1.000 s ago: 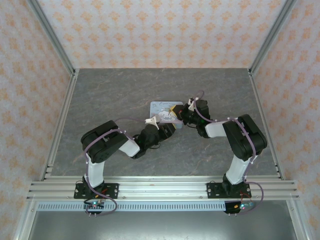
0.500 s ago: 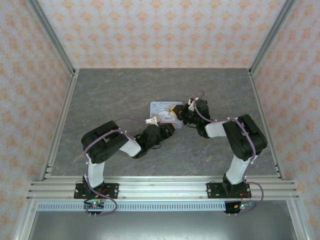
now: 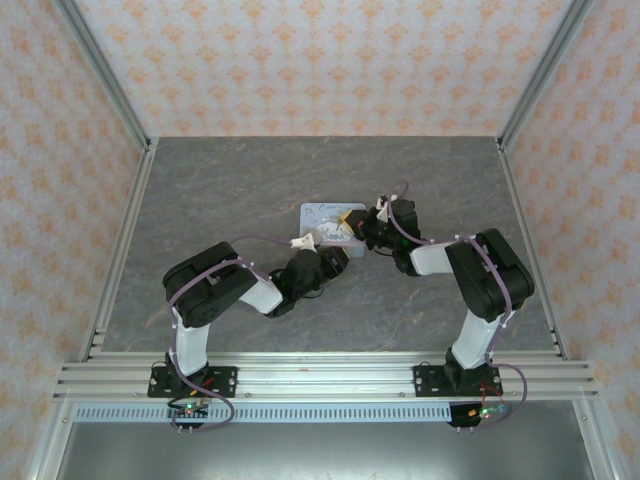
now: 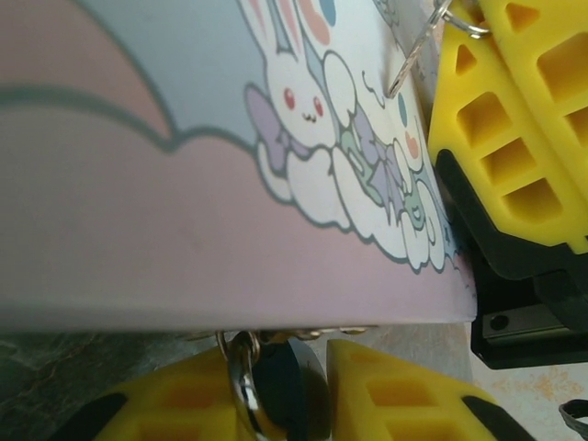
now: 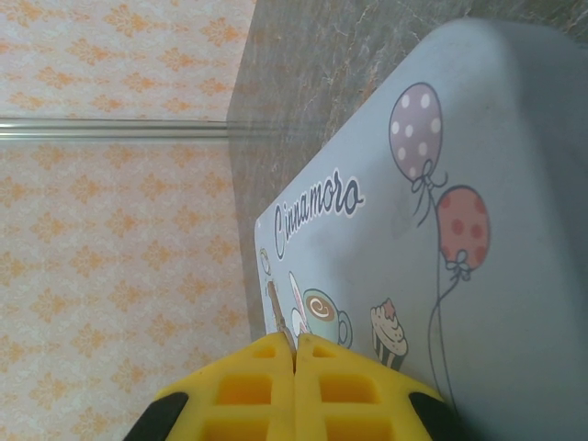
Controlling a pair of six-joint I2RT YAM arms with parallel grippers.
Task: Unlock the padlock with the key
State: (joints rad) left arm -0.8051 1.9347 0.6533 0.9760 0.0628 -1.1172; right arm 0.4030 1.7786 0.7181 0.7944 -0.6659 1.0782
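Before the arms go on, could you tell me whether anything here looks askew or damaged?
Nothing stands out: the tin lies flat and looks intact on the table, and the padlock sits at its edge between the fingers of the left gripper. Nothing is spilled.

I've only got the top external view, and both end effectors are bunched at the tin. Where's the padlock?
Observer: In the left wrist view the padlock sits at the tin's edge, between the left end effector's fingers.
Operator: And the right one?
Observer: The right end effector is shut, fingertips at the printed lid.
Operator: Holding anything?
Observer: Can't tell; a thin wire ring shows beside its yellow finger.
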